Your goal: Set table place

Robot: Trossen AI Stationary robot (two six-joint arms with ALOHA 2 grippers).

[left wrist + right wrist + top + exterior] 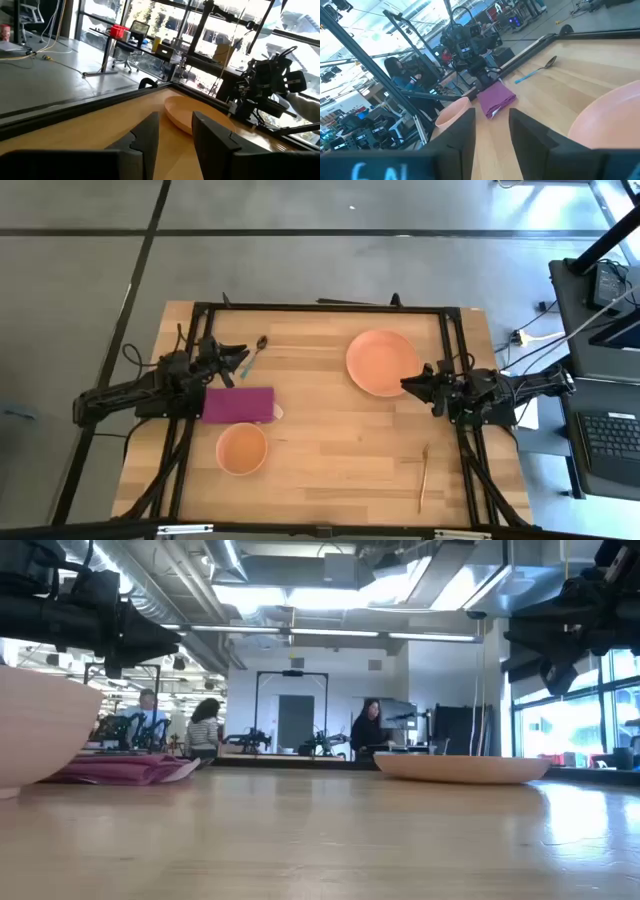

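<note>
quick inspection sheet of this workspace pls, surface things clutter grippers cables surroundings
surface: rectangular light wood plank table, black frame.
job's things: round salmon-orange plate far right; matching smaller bowl near left; magenta folded napkin beside bowl; blue-handled dark spoon far left; slim gold fork near right, lying apart.
clutter: nothing seen.
grippers: left gripper open, empty, near the spoon; right gripper open, empty, at the plate's edge.
cables: wires on floor at right.
surroundings: people at desks behind; laptop on right stand.
</note>
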